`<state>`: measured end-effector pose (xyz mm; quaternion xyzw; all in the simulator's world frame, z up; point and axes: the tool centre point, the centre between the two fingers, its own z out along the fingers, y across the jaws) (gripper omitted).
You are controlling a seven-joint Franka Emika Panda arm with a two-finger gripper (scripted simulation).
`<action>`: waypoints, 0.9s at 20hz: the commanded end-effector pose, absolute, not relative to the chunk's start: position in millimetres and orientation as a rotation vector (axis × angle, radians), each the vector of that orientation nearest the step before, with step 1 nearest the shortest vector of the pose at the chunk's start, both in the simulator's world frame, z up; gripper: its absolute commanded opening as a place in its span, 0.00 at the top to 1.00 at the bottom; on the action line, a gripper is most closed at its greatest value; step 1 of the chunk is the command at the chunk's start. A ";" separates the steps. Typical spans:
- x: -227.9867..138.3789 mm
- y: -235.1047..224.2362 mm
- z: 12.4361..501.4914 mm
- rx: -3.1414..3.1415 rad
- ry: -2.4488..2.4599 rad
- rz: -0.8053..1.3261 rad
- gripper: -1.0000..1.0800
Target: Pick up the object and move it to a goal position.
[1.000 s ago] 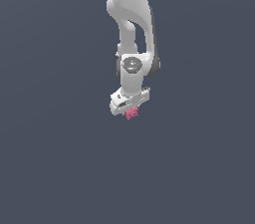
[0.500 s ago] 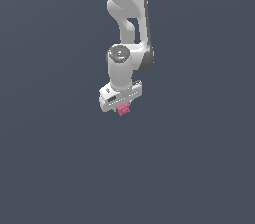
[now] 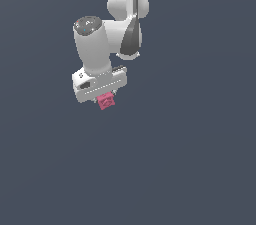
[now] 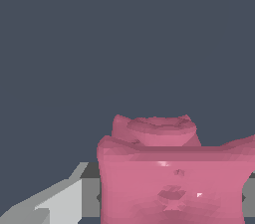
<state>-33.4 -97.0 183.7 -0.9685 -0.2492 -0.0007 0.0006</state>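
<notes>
The object [image 3: 105, 101] is a small pink-red blocky piece, much narrower than the white hand. It sticks out just below my gripper [image 3: 105, 98], which is shut on it. In the exterior view the white arm reaches in from the top and the hand sits left of centre. In the wrist view the object [image 4: 172, 173] fills the near part of the picture, with a grey finger [image 4: 60, 203] beside it. The fingers are mostly hidden behind the hand in the exterior view.
Only a plain dark blue-grey ground [image 3: 190, 159] shows around the arm in both views. No goal marker shows.
The arm has carried the object toward the exterior view's left and a little upward. The wrist has turned, so the hand's side now shows more.
</notes>
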 end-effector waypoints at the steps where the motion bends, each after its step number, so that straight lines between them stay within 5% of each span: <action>1: -29.5 -116.6 208.2 -3.041 -0.783 -0.002 1.00; 18: -6.2 -196.7 304.8 -3.042 -0.784 0.000 1.00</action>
